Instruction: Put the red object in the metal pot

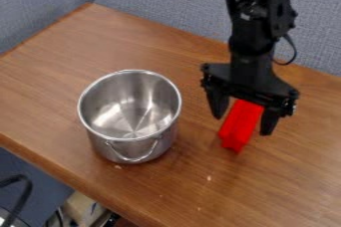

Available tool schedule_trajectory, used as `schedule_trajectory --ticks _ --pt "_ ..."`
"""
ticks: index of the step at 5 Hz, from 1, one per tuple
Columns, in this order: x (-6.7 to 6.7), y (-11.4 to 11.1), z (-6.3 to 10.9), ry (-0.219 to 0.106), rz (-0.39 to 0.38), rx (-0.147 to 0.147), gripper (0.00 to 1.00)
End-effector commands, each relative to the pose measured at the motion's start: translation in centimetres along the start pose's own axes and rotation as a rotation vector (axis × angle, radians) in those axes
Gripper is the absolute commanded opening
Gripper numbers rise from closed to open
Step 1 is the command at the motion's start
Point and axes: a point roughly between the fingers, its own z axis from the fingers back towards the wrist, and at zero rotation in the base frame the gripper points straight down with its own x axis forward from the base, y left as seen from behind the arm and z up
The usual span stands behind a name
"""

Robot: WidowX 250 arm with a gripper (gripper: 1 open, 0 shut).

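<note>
The red object [240, 127] lies on the wooden table to the right of the metal pot [130, 113], pointing roughly toward the camera. My gripper [248, 111] hangs right over its far end, open, with one finger [214, 100] on the left side and the other on the right side of the block. The block's far end is hidden behind the gripper. I cannot tell whether the fingers touch it. The shiny pot stands upright and has nothing in it; its thin wire handle [132, 152] hangs at the front.
The wooden table [80, 47] ends close in front of the pot, and its near edge runs diagonally. A blue-grey wall stands behind. The black arm [258, 22] rises above the block.
</note>
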Motion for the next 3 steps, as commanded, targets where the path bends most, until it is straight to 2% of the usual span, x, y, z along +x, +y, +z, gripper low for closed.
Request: schedule_trajectory --ticks 1,2,3 --pt "1.2 -0.8 0.1 -0.041 -0.008 -0.012 1.0" --pt "1.5 -2.1 -0.3 -0.036 -0.013 -0.015 1.0" --pt "2.4 -3.5 -1.1 -0.038 -0.019 -0.005 1.0"
